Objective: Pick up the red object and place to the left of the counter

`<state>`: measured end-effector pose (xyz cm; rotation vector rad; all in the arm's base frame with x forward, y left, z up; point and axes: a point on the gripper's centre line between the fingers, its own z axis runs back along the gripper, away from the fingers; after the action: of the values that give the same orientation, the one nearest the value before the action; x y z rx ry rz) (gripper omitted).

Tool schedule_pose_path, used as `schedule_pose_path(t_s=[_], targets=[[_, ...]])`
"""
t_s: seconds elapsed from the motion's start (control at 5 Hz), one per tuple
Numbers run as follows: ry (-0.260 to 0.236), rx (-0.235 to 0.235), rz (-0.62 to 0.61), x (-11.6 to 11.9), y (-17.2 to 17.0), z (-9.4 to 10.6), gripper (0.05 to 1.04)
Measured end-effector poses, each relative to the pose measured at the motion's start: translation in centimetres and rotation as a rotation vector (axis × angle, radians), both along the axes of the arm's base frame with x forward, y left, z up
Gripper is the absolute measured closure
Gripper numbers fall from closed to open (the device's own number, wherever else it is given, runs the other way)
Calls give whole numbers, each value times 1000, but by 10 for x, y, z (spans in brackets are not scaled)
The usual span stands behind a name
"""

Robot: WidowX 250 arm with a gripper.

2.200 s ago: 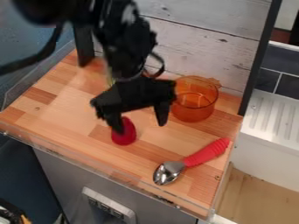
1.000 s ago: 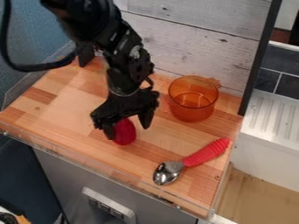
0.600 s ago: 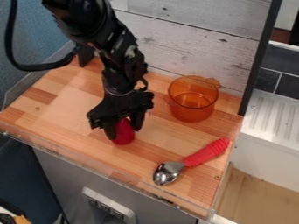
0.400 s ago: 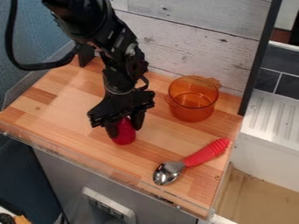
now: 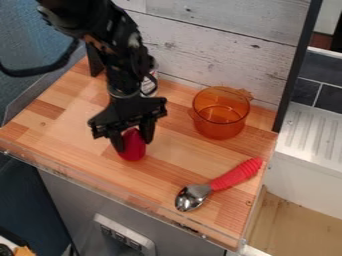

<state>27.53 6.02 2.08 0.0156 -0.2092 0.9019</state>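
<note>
Your black two-finger gripper (image 5: 133, 144) has its fingers closed in to the width of the smooth, rounded red object (image 5: 133, 152), holding it between them, one on each side. You have it over the front part of the light wooden counter (image 5: 67, 117); whether its base touches the wood, you cannot tell. To its right in view, you see the translucent orange pot (image 5: 220, 131) and, nearer the front edge, the metal spoon with a ribbed red handle (image 5: 237, 175).

A translucent orange pot with small side handles (image 5: 220, 127) stands upright before a whitewashed plank wall (image 5: 200, 45). Nearer the camera lies a silver metal spoon with a ribbed red handle (image 5: 237, 175). At right is a white ridged drainboard (image 5: 312, 137).
</note>
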Motion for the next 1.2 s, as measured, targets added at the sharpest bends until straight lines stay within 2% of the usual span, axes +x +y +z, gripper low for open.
schedule_pose_path(t_s=[0.2,0.4,0.6,1.0,1.2], targets=[[-62,-10,30,-3,24,24,490],[-69,-10,70,-7,45,30,490],[-62,-22,141,-2,81,29,490],[-14,-47,209,16,133,-3,490],[-28,-41,226,25,148,-4,490]])
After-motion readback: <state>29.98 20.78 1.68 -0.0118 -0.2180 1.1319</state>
